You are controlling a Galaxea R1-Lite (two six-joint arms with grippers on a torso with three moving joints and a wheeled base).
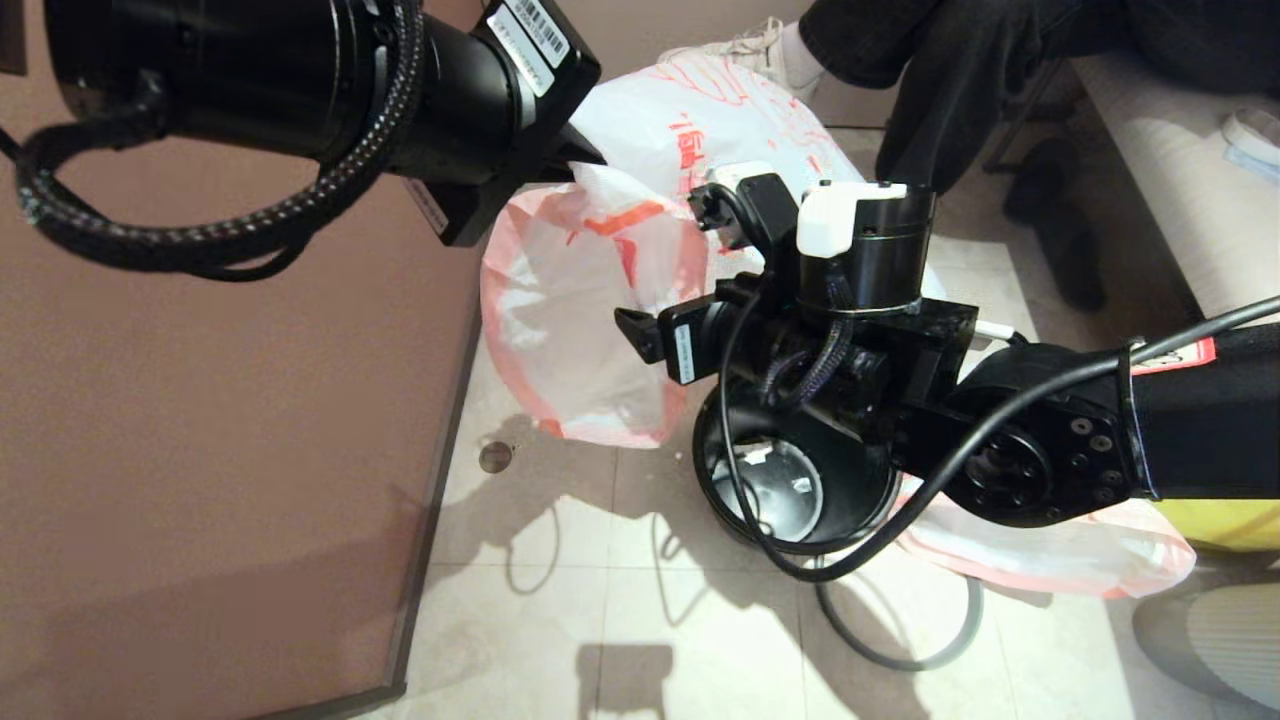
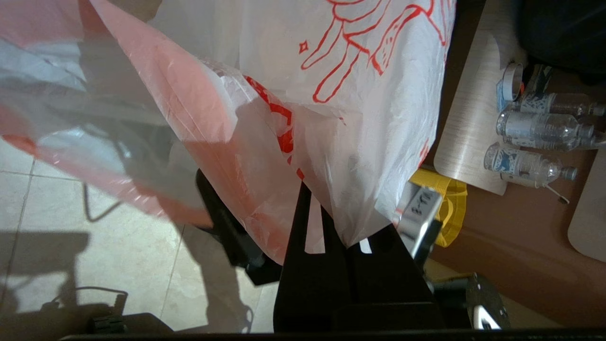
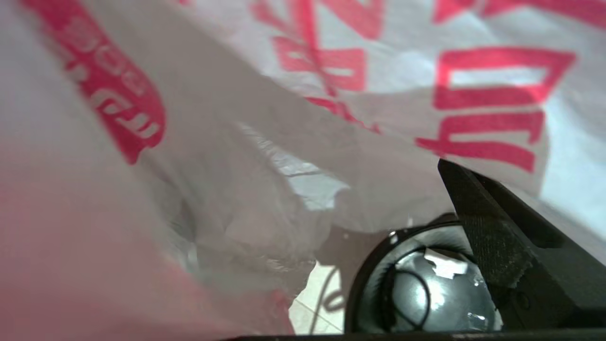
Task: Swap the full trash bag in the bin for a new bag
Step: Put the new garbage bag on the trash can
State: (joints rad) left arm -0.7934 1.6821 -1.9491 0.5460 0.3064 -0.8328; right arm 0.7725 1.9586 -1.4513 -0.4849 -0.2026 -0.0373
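New bag [image 1: 600, 300] hangs limp in air from my left gripper [image 2: 338, 232] — fingers pinched tight on plastic, up and left of bin [image 1: 800, 480]. Bag mouth with pink hem gapes toward right gripper [image 1: 660, 335]; my right fingers [image 3: 492, 237] spread wide beside film, nothing in them, poised over bin. Bin stands on tile floor [image 1: 600, 620], no liner in it, glossy bottom showing. Full trash bag [image 1: 1050, 550] lies on floor, touching bin, under my right arm.

The head view looks steeply down over the small round black plastic bin [image 1: 800, 500]. Both wrist views sit close against the thin translucent white red-printed bag [image 2: 293, 118]; the right one shares the bin [image 3: 426, 289].
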